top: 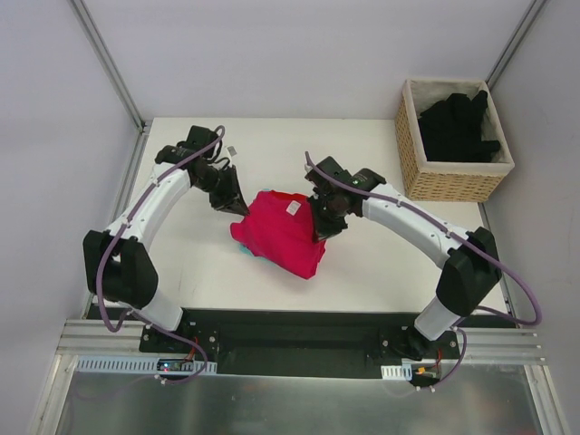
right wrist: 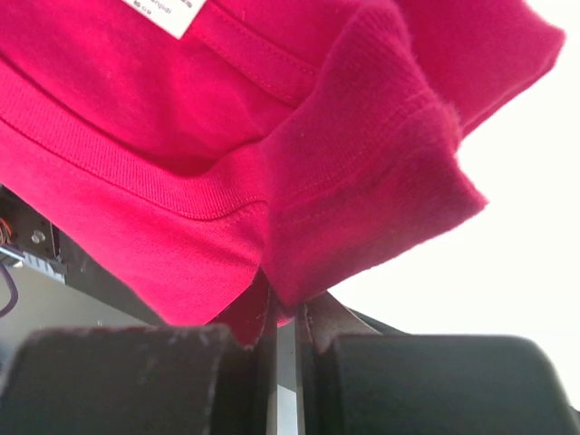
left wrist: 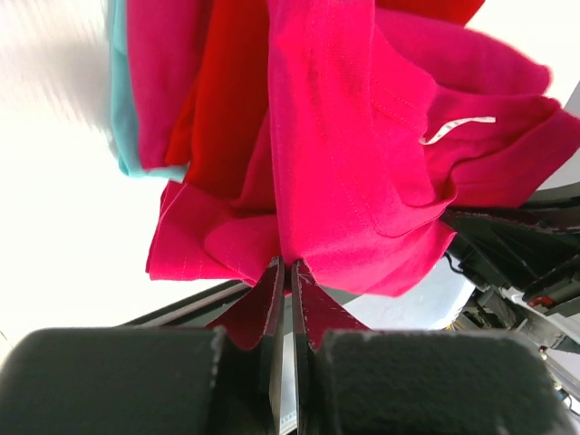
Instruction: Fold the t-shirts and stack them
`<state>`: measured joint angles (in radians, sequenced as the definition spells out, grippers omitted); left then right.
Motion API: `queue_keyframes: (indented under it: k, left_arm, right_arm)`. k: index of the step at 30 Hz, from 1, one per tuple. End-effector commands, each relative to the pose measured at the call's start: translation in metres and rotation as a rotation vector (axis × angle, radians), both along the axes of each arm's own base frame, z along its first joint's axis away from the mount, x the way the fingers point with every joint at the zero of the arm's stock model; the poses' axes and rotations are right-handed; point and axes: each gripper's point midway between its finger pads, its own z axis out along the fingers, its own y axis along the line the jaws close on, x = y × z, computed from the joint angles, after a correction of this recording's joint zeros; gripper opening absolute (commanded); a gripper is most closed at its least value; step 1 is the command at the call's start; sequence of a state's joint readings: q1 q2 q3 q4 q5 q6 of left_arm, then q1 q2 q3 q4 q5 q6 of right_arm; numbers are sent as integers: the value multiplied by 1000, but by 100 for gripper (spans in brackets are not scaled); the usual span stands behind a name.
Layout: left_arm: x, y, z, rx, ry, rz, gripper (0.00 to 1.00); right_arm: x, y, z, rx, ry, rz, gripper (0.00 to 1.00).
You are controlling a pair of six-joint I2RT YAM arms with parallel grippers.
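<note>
Viewing from left wrist or top external reveals red t-shirt (left wrist: 231,100).

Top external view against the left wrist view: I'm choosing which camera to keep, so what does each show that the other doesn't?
Only the top external view shows the wicker basket holding black t-shirts. Only the left wrist view shows the left end effector pinched shut on an edge of the pink t-shirt. Both show the pink t-shirt, its white label and brighter red cloth.
</note>
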<state>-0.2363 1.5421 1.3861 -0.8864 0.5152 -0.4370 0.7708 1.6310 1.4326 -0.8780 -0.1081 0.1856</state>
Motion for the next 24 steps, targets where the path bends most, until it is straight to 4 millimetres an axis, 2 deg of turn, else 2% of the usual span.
queue_keyframes:
  k: [1, 3, 6, 16, 18, 22, 24]
  left_arm:
    - [39, -3, 31, -11, -152, 4, 0]
    - [45, -5, 36, -12, -165, 3, 0]
    - [47, -5, 33, -7, -158, 0, 0]
    - [58, 4, -4, 79, -115, -20, 0]
    - [62, 3, -7, 82, -117, -26, 0]
    - [77, -4, -5, 56, -143, -32, 0]
    - [87, -9, 4, 34, -170, -40, 0]
  right_arm:
    - [12, -19, 6, -52, -33, -27, 1]
    - [16, -21, 6, -50, -44, -45, 1]
    - [21, -21, 3, -40, -48, -63, 1]
    - [24, -13, -27, -40, -10, -82, 1]
    - [27, -14, -31, -48, -11, -102, 1]
    - [37, -24, -46, -132, -35, -165, 1]
    - [38, -28, -58, -165, -24, -188, 1]
